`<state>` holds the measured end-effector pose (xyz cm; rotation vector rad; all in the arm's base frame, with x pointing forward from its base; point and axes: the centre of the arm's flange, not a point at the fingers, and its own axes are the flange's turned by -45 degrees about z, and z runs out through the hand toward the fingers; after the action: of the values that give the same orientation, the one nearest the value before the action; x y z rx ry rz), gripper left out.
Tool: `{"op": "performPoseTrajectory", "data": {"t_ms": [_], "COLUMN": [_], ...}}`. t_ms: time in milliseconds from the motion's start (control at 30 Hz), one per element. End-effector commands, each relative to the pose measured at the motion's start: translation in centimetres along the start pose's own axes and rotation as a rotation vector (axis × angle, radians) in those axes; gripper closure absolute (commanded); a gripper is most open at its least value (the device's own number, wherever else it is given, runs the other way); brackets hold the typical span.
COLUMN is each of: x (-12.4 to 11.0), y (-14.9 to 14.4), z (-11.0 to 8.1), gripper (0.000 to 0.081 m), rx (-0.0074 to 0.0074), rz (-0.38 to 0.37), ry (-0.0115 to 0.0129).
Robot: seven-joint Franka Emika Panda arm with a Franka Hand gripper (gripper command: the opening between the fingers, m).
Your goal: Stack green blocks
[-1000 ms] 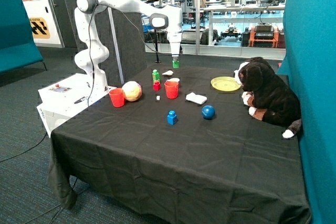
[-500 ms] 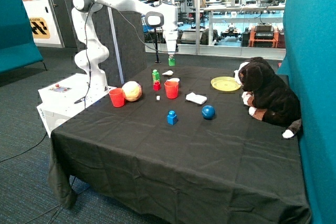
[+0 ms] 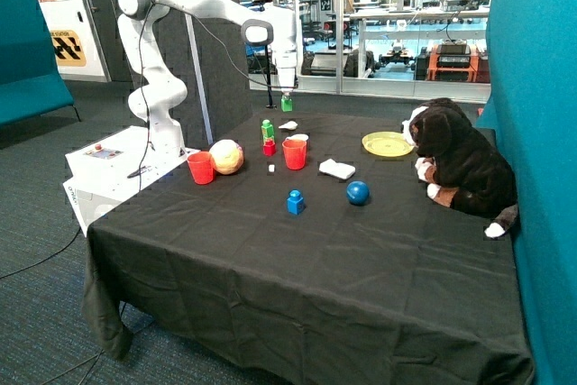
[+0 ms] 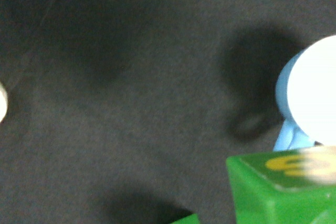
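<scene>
Blue block (image 3: 295, 202): one, nearest to us on the black table (image 3: 297, 295), with one blue ball (image 3: 358, 192) just beyond it.
Red cups: we count two, one (image 3: 200, 168) beside the pale ball (image 3: 226, 157), one (image 3: 295, 153) mid-table.
Green stack (image 3: 268, 130): green blocks standing just behind one small red block (image 3: 269, 147) between the two cups; we cannot tell whether one or two greens are in it.
Carried green block (image 3: 287, 104): one, in the air above the far side of the table; the wrist view shows its green body (image 4: 273, 192) close up.
Gripper (image 3: 287, 96): closed on that carried block, holding it from above.
Key relation: the stack lies nearer to us than the gripper, toward the robot's base side, and lower.
Next move, as we judge it: carry across until centred over the stack, then lower straight down.
Far items: one yellow plate (image 3: 388, 144), one plush dog (image 3: 460, 164).
</scene>
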<state>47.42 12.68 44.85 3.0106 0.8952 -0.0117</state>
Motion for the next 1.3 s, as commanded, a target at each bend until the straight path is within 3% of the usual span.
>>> {"op": "performPoseTrajectory", "data": {"t_ms": [0,600,1267], "x": [-1.8,-3.7,-4.9], "y": [-1.2,-0.7,-2.2], "z": [0.5,1.0,1.0], "gripper": [0.0808,0.0808,0.0808], "rx": [-0.0016,-0.0015,-0.0016], "rz": [-0.024,-0.012,-0.045], "ry": [0.0073,0.0073,0.0073]}}
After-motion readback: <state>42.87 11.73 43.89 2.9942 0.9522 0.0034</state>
